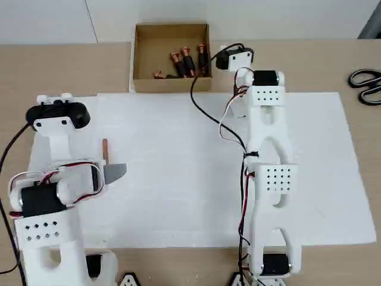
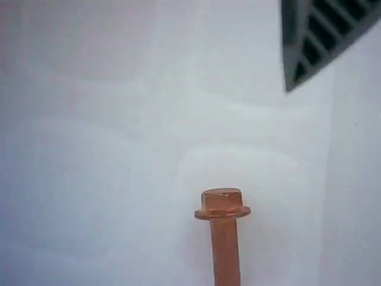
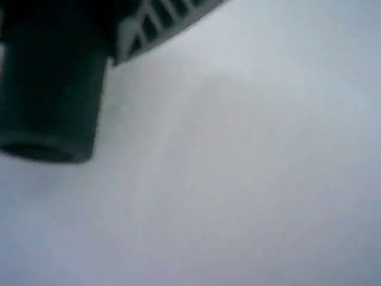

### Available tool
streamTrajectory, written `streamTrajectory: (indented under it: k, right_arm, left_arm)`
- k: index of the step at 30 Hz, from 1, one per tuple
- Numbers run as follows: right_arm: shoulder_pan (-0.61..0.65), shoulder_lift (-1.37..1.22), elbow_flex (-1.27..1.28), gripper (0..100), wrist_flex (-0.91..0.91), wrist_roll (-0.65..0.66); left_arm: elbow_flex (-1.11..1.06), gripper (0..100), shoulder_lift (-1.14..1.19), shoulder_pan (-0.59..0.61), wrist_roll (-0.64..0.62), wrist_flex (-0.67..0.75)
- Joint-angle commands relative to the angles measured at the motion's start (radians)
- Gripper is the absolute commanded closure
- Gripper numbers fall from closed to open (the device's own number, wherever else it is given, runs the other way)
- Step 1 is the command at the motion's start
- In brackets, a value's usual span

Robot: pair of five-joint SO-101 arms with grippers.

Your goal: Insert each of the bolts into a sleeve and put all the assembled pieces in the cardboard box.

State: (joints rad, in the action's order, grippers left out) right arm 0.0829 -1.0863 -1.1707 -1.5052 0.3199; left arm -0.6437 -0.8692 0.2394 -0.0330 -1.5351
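Note:
My left gripper (image 1: 109, 170) is open near a copper bolt (image 1: 105, 152) on the left part of the white sheet (image 1: 178, 167). In the left wrist view the bolt (image 2: 223, 238) points away with its hex head at the far end, and one finger (image 2: 321, 36) shows at the corner. My right arm (image 1: 265, 89) stretches to just right of the cardboard box (image 1: 140, 59). Its gripper (image 3: 83, 53) is shut on a black sleeve (image 3: 50, 89), low over the sheet. Several assembled pieces (image 1: 187, 62) lie in the box.
Scissors (image 1: 366, 83) lie on the wooden table at the far right. The white sheet covers most of the table between the two arms. Cables (image 1: 223, 128) run along the right arm.

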Motion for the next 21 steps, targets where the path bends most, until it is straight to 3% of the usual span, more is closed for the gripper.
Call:
streamTrajectory:
  k: [1,21]
  right_arm:
    - [-0.005,0.004,-0.034,93.6,-0.007,0.014]
    - [-0.018,0.044,-0.189,93.9,-0.193,0.034]
  left_arm:
    - [0.002,65,-0.014,0.006,0.009,0.009]
    - [0.002,65,-0.014,0.002,0.009,0.009]
